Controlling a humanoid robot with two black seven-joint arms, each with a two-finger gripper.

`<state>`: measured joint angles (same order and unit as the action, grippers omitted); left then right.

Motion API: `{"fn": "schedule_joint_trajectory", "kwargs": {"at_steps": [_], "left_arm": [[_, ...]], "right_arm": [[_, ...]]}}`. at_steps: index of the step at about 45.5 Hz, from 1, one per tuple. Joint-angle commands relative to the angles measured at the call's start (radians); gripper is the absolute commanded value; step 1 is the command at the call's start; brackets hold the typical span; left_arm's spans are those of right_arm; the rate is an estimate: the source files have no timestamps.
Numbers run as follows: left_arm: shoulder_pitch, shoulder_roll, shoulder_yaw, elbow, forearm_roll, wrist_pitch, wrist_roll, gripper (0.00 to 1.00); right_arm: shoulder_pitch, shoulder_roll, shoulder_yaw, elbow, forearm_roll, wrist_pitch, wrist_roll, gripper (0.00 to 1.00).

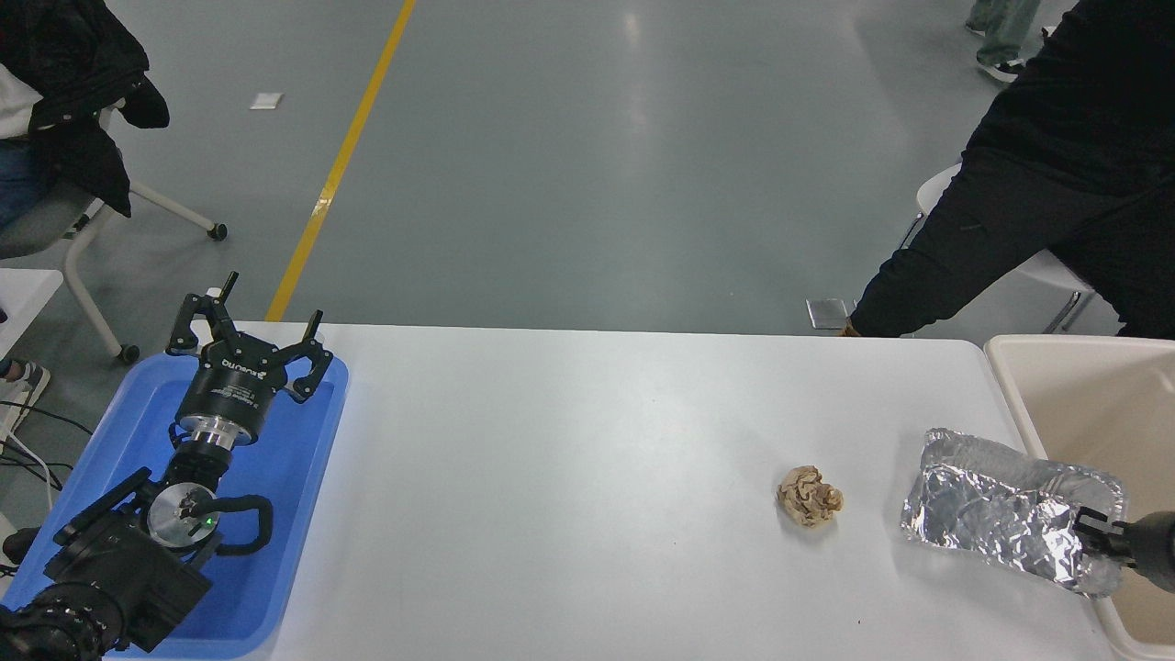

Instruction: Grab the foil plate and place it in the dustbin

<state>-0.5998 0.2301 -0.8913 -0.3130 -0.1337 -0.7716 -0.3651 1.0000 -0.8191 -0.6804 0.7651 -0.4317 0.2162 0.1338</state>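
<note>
Silver foil plate (1001,505), seemingly beige dustbin (1083,395)

Black left arm (110,560), blocky and matte, with a round silver disc at the joint and a small green light beside it. Looped black cable along its side. Polished silver ring below a black cylindrical wrist with white lettering, too small to read. Left gripper (246,329) black, with thin jointed fingers (312,353) and small screws at the pivots. Right gripper (1097,532) only partly in view: black fingers on a dark grey rounded body.
</note>
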Motion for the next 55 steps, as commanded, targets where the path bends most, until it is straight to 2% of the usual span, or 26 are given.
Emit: {"fn": "schedule_joint_trajectory", "kwargs": {"at_steps": [1,7,11,18,24,37,55], "left_arm": [[0.0,0.0,0.0,0.0,0.0,0.0,0.0,1.0],[0.0,0.0,0.0,0.0,0.0,0.0,0.0,1.0],[0.0,0.0,0.0,0.0,0.0,0.0,0.002,1.0],[0.0,-0.002,0.0,0.0,0.0,0.0,0.002,1.0],[0.0,-0.002,0.0,0.0,0.0,0.0,0.002,1.0],[0.0,-0.002,0.0,0.0,0.0,0.0,0.0,1.0],[0.0,0.0,0.0,0.0,0.0,0.0,0.0,1.0]], "right_arm": [[0.187,-0.104,-0.028,0.063,-0.004,0.13,-0.005,0.0],[0.333,-0.166,-0.088,0.151,-0.007,0.193,-0.005,0.0],[0.445,-0.204,-0.119,0.21,-0.05,0.229,-0.008,0.0],[0.627,-0.226,-0.169,0.234,-0.094,0.325,-0.031,0.0],[0.772,-0.21,-0.261,0.232,-0.097,0.396,-0.039,0.0],[1.009,-0.111,-0.468,0.23,-0.094,0.448,-0.037,0.0],[0.993,-0.094,-0.476,0.217,-0.093,0.446,-0.039,0.0]]}}
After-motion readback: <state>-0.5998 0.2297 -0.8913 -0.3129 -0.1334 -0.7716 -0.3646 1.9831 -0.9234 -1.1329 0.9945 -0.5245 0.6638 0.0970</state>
